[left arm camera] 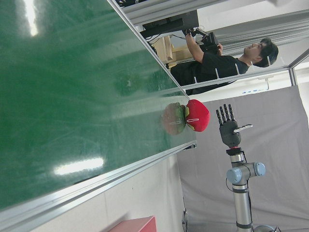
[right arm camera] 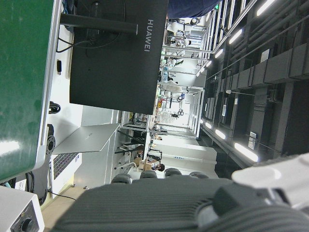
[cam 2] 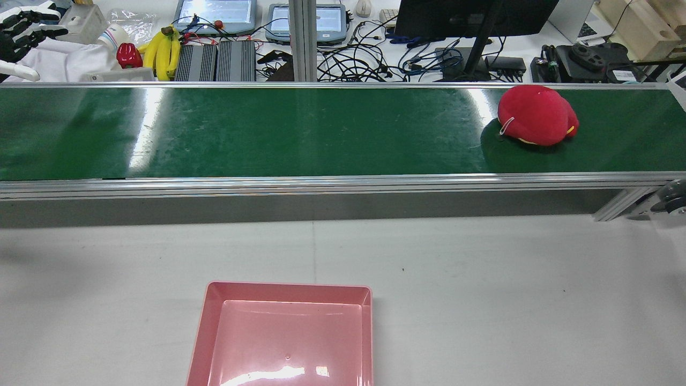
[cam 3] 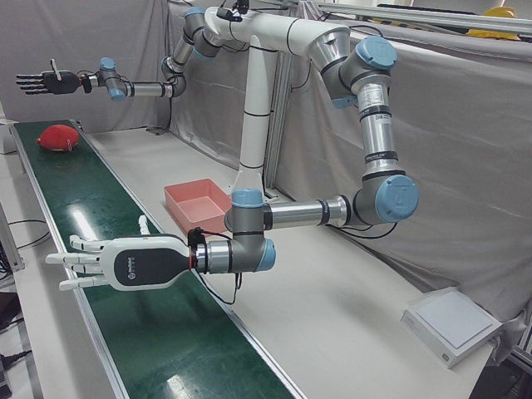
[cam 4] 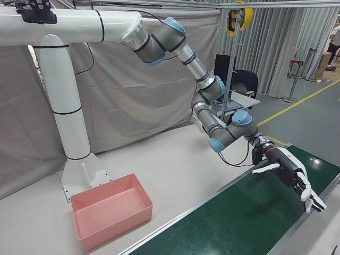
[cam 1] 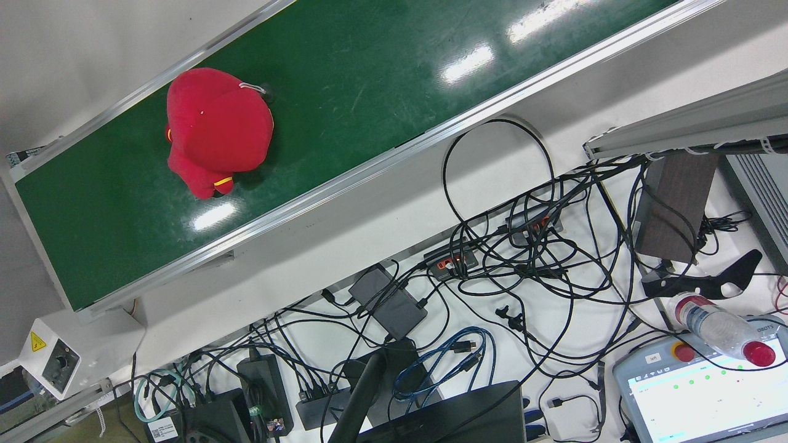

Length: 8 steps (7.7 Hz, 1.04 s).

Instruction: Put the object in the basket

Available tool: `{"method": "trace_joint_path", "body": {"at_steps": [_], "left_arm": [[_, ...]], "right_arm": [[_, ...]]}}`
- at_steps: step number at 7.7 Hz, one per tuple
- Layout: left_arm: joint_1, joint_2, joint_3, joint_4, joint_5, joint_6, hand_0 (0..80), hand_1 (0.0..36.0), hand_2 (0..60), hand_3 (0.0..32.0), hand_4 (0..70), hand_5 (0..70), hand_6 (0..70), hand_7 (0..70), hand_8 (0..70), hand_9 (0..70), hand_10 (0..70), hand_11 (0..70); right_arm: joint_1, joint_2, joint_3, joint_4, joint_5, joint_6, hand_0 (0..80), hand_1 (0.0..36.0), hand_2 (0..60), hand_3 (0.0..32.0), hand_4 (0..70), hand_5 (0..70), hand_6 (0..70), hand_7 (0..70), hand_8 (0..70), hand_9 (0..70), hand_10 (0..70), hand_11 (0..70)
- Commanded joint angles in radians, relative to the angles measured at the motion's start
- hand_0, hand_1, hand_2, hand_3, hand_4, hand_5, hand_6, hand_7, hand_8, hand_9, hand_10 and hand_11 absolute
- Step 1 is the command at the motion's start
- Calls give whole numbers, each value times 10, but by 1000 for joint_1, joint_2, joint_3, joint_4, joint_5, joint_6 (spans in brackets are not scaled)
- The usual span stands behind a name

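Pink and rectangular, a shallow plastic basket (cam 2: 289, 287) sits at six o'clock in the rear view, on the near edge of the white tabletop (cam 2: 482, 279), with nothing inside it. Behind the tabletop, a long green conveyor belt (cam 2: 295, 128) with aluminium rails runs from side to side. The task's object, a round red plush toy (cam 2: 536, 115) with yellow trim and a small white loop, lies on the belt at about two o'clock from the basket, well apart from it and close to the belt's right-hand end in that view.

Neither hand touches the toy. The left hand (cam 3: 125, 264), white-backed, hovers level above the belt far down its length from the toy, fingers spread and straight, holding nothing. The right hand (cam 3: 46, 81), showing a dark palm, is held in the air out past the toy's end of the belt, fingers likewise splayed and empty; the left hand view shows it upright just beyond the toy.

Past the belt, at twelve o'clock in the rear view, a cluttered bench carries tangled black cables (cam 2: 348, 64), a dark monitor (cam 2: 471, 16) and a bunch of yellow bananas (cam 2: 161, 51). A person in black (left arm camera: 207, 63) works in the background of the left hand view.
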State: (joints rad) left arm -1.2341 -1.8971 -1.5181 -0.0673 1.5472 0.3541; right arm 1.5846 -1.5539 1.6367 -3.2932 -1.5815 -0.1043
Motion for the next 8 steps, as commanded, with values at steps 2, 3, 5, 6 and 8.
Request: {"method": "trace_joint_path", "body": {"at_steps": [2, 3, 5, 6, 8], "left_arm": [[-2, 30, -46, 1, 2, -1, 576, 178, 0, 0, 137, 301, 61, 44, 131, 200, 0, 0], [-4, 33, -50, 3, 2, -1, 576, 177, 0, 0, 139, 303, 61, 44, 131, 200, 0, 0], [-2, 36, -51, 3, 2, -3, 572, 179, 0, 0, 139, 304, 61, 44, 132, 201, 0, 0], [-2, 36, -51, 3, 2, -3, 572, 179, 0, 0, 142, 304, 62, 44, 134, 203, 0, 0], [-2, 36, -51, 3, 2, -3, 574, 178, 0, 0, 143, 301, 61, 43, 132, 201, 0, 0]], "right_arm": [[0, 0, 0, 0, 0, 0, 0, 0, 0, 0, 0, 0, 0, 0, 0, 0, 0, 0], [0, 0, 0, 1, 0, 0, 0, 0, 0, 0, 0, 0, 0, 0, 0, 0, 0, 0], [0, 0, 0, 1, 0, 0, 0, 0, 0, 0, 0, 0, 0, 0, 0, 0, 0, 0], [0, 0, 0, 1, 0, 0, 0, 0, 0, 0, 0, 0, 0, 0, 0, 0, 0, 0], [0, 0, 0, 0, 0, 0, 0, 0, 0, 0, 0, 0, 0, 0, 0, 0, 0, 0]]}}
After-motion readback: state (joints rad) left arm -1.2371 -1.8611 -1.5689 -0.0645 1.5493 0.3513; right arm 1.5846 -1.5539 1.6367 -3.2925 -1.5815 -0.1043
